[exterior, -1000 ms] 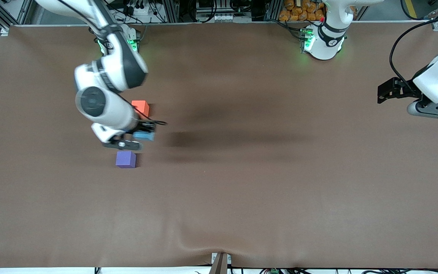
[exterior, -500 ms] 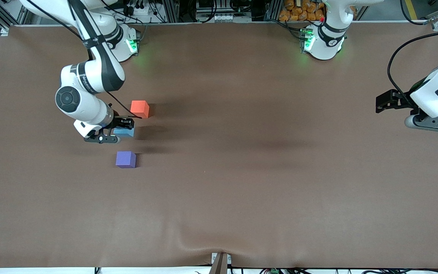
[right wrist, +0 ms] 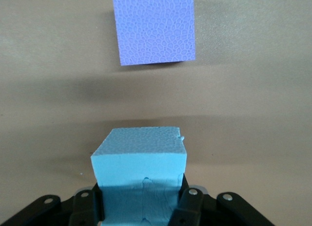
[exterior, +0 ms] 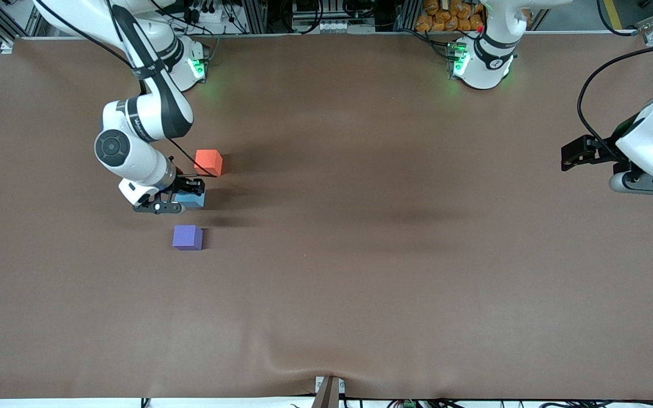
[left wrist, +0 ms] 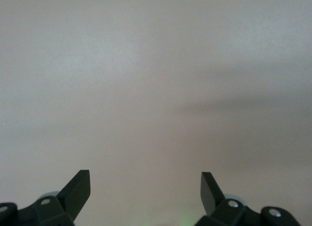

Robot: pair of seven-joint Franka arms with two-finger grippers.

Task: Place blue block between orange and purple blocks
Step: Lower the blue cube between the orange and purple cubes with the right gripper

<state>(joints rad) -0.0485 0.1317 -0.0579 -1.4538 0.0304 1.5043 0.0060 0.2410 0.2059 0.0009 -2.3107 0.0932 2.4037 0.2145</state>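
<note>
The sky-blue block sits between the fingers of my right gripper, which is shut on it. The gripper holds it a little above the table, over the gap between the orange block and the purple block. In the right wrist view the blue block fills my right gripper, and the purple block lies a short gap ahead of it. The orange block is out of that view. My left gripper waits open and empty at the left arm's end of the table, and its wrist view shows only bare table.
The brown table cover has a raised wrinkle at the edge nearest the front camera. The two arm bases stand along the table's top edge.
My right gripper has come down with the blue block, from above the gap to a little above the table. The left arm has barely shifted.
</note>
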